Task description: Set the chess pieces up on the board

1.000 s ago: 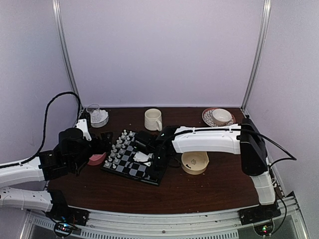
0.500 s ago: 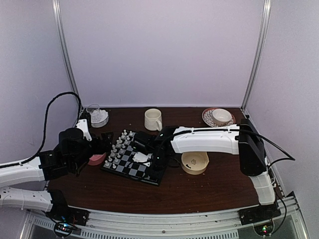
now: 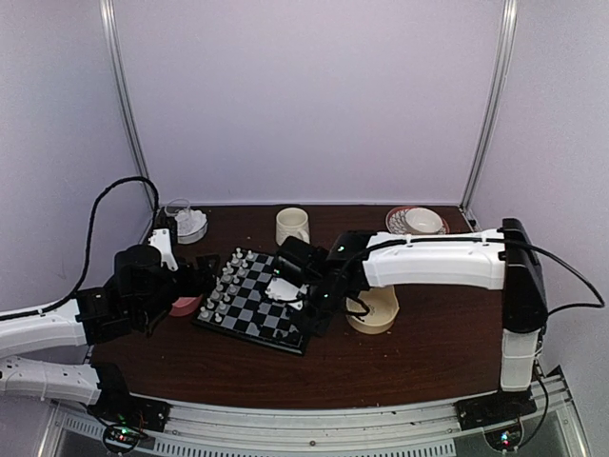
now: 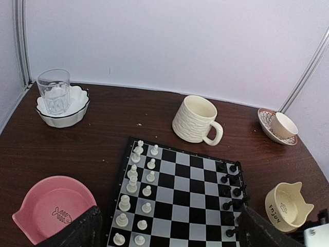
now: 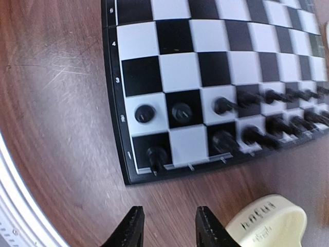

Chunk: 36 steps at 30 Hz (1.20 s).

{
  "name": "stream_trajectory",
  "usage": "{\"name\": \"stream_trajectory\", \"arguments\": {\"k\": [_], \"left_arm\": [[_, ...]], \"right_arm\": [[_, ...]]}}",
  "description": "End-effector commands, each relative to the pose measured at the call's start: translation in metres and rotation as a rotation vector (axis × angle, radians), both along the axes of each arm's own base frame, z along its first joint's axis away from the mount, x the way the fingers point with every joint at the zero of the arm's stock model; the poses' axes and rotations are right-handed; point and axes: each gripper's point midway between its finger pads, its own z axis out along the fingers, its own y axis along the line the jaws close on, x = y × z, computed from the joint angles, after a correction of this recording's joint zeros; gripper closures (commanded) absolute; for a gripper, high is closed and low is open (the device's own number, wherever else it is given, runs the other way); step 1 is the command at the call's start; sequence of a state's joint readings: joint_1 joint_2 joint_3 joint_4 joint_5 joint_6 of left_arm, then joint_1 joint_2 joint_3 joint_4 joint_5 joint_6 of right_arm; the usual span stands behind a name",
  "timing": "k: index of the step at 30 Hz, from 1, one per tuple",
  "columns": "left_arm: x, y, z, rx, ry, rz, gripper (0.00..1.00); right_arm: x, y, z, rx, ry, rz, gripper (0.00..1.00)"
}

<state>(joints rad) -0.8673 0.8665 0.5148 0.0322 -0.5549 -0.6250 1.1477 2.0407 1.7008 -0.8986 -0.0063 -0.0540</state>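
The board (image 3: 249,303) lies on the dark wooden table (image 3: 400,367), a little left of centre and turned at an angle, between a pink bowl (image 4: 49,213) on its left and a cream bowl (image 4: 288,206) on its right. The left gripper (image 4: 167,234) is held high beside the board's near-left edge with its fingers spread wide and nothing between them. The right gripper (image 5: 167,226) reaches in over the board's right side. Its wrist view shows the two fingers parted, empty, above bare wood just off the board's corner, near the cream bowl. Behind the board stand a ribbed cream mug (image 4: 198,119), a scalloped white dish (image 4: 77,108) with a clear glass (image 4: 53,90) in it, and a cup on a saucer (image 4: 280,126). The white chess pieces (image 4: 136,190) fill two files along the board's left edge. The black chess pieces (image 5: 226,123) stand in two rows along the right edge, where one pale square beside the corner piece is bare.
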Motion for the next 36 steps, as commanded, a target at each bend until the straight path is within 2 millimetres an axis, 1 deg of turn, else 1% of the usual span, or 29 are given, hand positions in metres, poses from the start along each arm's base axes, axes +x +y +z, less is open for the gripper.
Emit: {"name": "stream_trajectory", "arguments": {"k": [1, 4, 5, 7, 8, 9, 12, 14, 16, 22, 26, 29, 30, 31, 33, 36], "left_arm": [[0.002, -0.010, 0.008, -0.001, -0.019, -0.044, 0.07], [0.001, -0.018, 0.009, 0.019, -0.015, -0.092, 0.07], [0.000, -0.023, 0.010, 0.024, -0.011, -0.114, 0.07], [-0.001, -0.032, 0.010, 0.042, -0.006, -0.163, 0.08], [-0.002, -0.038, 0.011, 0.051, -0.006, -0.199, 0.07], [-0.003, -0.044, 0.011, 0.057, -0.005, -0.230, 0.08], [-0.003, -0.053, 0.008, 0.077, 0.011, -0.266, 0.08], [-0.001, -0.055, 0.006, 0.088, 0.018, -0.266, 0.08], [0.001, -0.056, 0.004, 0.096, 0.023, -0.266, 0.08], [0.001, -0.056, 0.004, 0.101, 0.022, -0.268, 0.08], [0.000, -0.056, 0.004, 0.097, 0.022, -0.270, 0.08], [0.000, -0.056, 0.005, 0.095, 0.023, -0.271, 0.08], [-0.001, -0.056, 0.005, 0.093, 0.023, -0.273, 0.09], [-0.001, -0.056, 0.005, 0.092, 0.023, -0.272, 0.08], [-0.001, -0.057, 0.006, 0.090, 0.024, -0.274, 0.08], [-0.001, -0.057, 0.005, 0.091, 0.025, -0.276, 0.09]], "right_arm": [[0.015, -0.019, 0.062, 0.125, -0.149, -0.062, 0.63], [0.025, -0.049, 0.067, 0.124, -0.178, -0.120, 0.63], [0.030, -0.061, 0.066, 0.120, -0.175, -0.145, 0.63], [0.047, -0.088, 0.061, 0.129, -0.165, -0.221, 0.63], [0.055, -0.102, 0.057, 0.143, -0.157, -0.268, 0.63], [0.061, -0.119, 0.047, 0.148, -0.146, -0.321, 0.63], [0.083, -0.161, 0.035, 0.218, -0.146, -0.504, 0.59], [0.093, -0.185, 0.028, 0.236, -0.163, -0.594, 0.57], [0.102, -0.203, 0.021, 0.217, -0.194, -0.658, 0.57], [0.116, -0.225, 0.001, 0.135, -0.206, -0.741, 0.58], [0.122, -0.224, -0.015, 0.124, -0.179, -0.751, 0.59], [0.125, -0.221, -0.034, 0.084, -0.131, -0.750, 0.62], [0.127, -0.220, -0.036, 0.081, -0.128, -0.750, 0.64], [0.128, -0.219, -0.038, 0.079, -0.125, -0.750, 0.66], [0.129, -0.215, -0.041, 0.083, -0.115, -0.740, 0.75], [0.130, -0.212, -0.036, 0.086, -0.119, -0.717, 0.90]]}}
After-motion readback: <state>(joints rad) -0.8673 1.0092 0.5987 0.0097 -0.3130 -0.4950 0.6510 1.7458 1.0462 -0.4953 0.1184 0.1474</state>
